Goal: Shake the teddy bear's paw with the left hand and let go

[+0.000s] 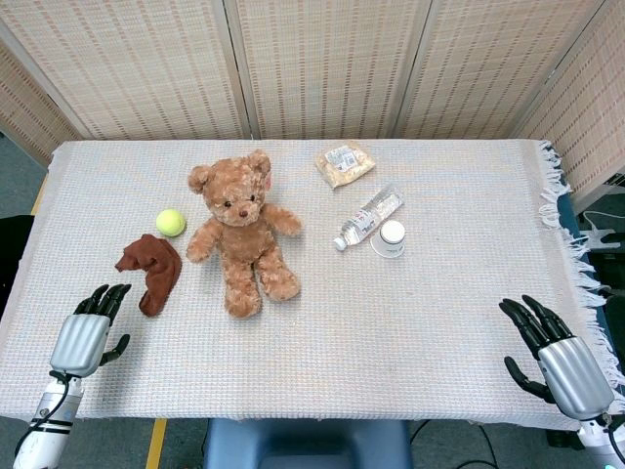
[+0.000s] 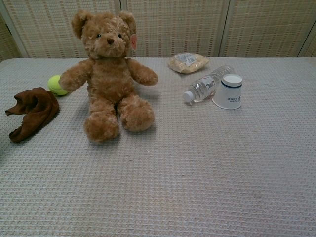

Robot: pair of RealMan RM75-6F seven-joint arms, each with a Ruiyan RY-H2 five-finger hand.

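A brown teddy bear point(image 1: 239, 230) point(image 2: 108, 74) sits upright left of the table's middle, facing me, both arms out to its sides. Its paw on the left of the view point(image 1: 198, 244) point(image 2: 69, 81) lies beside a tennis ball. My left hand point(image 1: 90, 330) hovers at the near left table edge, fingers apart and empty, well short of the bear. At the near right edge hovers my right hand point(image 1: 552, 347), likewise empty with fingers spread. Neither hand shows in the chest view.
A yellow-green tennis ball point(image 1: 171, 223) point(image 2: 57, 85) and a crumpled brown cloth point(image 1: 151, 269) point(image 2: 32, 111) lie between my left hand and the bear. Right of the bear are a plastic bottle point(image 1: 368, 217) point(image 2: 207, 84), an upside-down paper cup point(image 1: 390, 237) point(image 2: 228, 91) and a snack bag point(image 1: 345, 162) point(image 2: 187, 62).
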